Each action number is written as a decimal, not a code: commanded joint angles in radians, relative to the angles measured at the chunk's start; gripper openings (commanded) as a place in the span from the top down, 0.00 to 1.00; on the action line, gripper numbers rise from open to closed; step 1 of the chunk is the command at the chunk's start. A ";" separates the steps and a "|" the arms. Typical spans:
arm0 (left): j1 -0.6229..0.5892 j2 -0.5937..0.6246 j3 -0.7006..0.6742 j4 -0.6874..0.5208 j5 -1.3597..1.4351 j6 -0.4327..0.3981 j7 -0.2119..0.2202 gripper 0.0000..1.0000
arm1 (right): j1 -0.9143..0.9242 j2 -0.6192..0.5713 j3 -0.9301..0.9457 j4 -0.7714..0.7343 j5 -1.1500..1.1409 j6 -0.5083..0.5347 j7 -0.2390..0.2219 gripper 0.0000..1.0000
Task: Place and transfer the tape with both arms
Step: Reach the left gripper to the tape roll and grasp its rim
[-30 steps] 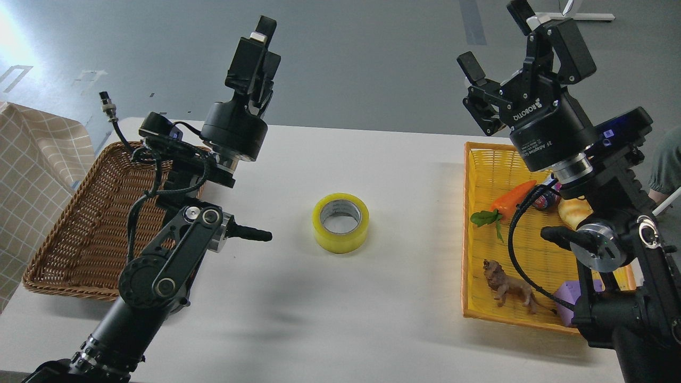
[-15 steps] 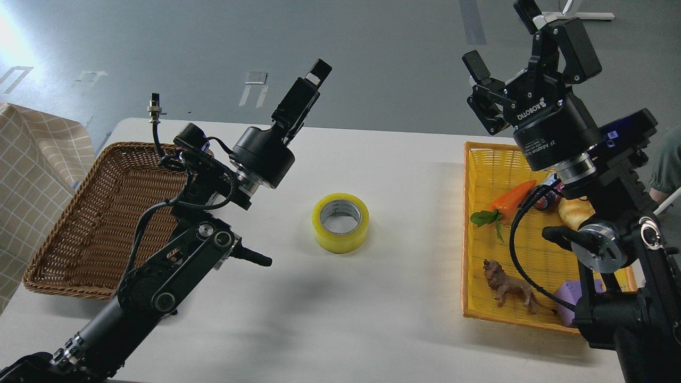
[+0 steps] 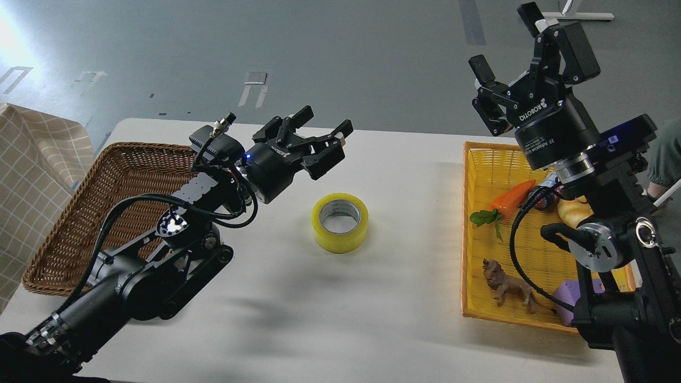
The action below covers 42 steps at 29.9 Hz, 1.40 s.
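The yellow tape roll (image 3: 340, 222) lies flat on the white table (image 3: 330, 308) near its middle, with its grey-white core facing up. My left gripper (image 3: 325, 121) is open and empty. It hangs above the table just up and left of the tape and points right. My right gripper (image 3: 508, 37) is open and empty, raised high above the far end of the yellow basket (image 3: 479, 159), well right of the tape.
A brown wicker basket (image 3: 80, 223) stands at the left, empty where visible. The yellow basket holds a toy carrot (image 3: 511, 198), a croissant toy (image 3: 573, 209), a toy lion (image 3: 508, 288) and a purple object (image 3: 568, 297). A checked cloth (image 3: 32, 165) lies at far left.
My left arm has lowered and swung right. Its gripper has turned from pointing up to pointing sideways over the table near the tape, fingers now spread. My right gripper has barely moved.
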 commanded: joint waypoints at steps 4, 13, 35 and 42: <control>-0.015 0.000 0.126 0.110 0.001 -0.007 0.003 0.02 | -0.003 0.000 0.003 0.006 0.001 -0.016 0.000 0.00; -0.013 0.000 0.174 0.215 0.001 -0.007 0.005 0.02 | -0.010 0.000 0.001 0.001 0.001 -0.088 -0.002 0.00; -0.022 -0.023 0.174 0.258 0.001 -0.086 0.071 0.02 | -0.013 0.000 0.000 -0.014 0.001 -0.086 -0.002 0.00; -0.027 -0.062 0.174 0.258 0.001 -0.125 0.071 0.02 | -0.014 0.000 0.000 -0.016 0.000 -0.086 -0.002 0.00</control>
